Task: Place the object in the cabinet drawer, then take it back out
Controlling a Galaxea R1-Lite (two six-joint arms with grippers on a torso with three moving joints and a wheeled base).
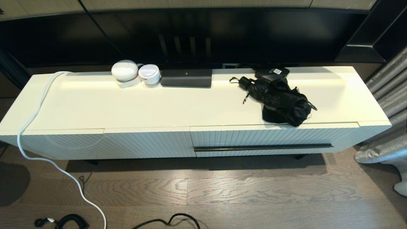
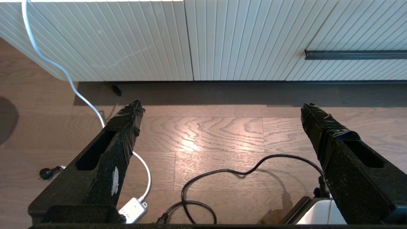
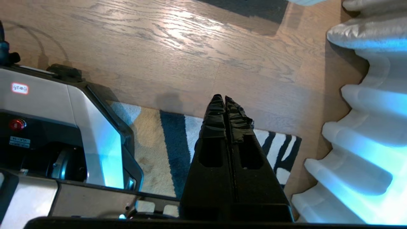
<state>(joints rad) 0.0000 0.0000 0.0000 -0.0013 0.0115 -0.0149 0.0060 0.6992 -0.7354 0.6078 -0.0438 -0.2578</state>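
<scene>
A long, low white cabinet with a glossy cream surface [image 1: 197, 105] stands before the robot on a grey-brown wooden plank floor [image 1: 222, 197]. The cabinet drawer [image 1: 273, 136], a wide shallow white front with vertical ribs and a long thin black bar handle [image 1: 263, 147], sits on the right half of the cabinet and is fully closed, flush with the ribbed handleless front to its left. On the surface directly above the drawer lies a crumpled black folded umbrella [image 1: 279, 100], its lower end reaching the front edge of the surface, its strap end pointing back toward a small flat black box with a white label [image 1: 272, 72] just behind it. Further left along the back edge stand a flat dark rectangular device [image 1: 186, 77] and, just beside it, two round white gadgets [image 1: 135, 73] touching each other. A white cable [image 1: 38, 127] runs from the surface's left end down the cabinet front and across the floor, and a black cable [image 1: 171, 221] loops on the floor nearby. Neither arm appears in the head view. The left gripper [image 2: 221, 111] hangs low over the floor in front of the cabinet, its black tape-wrapped jaws wide apart and holding nothing. The right gripper [image 3: 225, 99] points down at the floor over the edge of a blue, cream and black patterned rug [image 3: 165, 143], beside the robot's base and a pale folded curtain [image 3: 365, 127]; its jaws are pressed together with nothing between them.
</scene>
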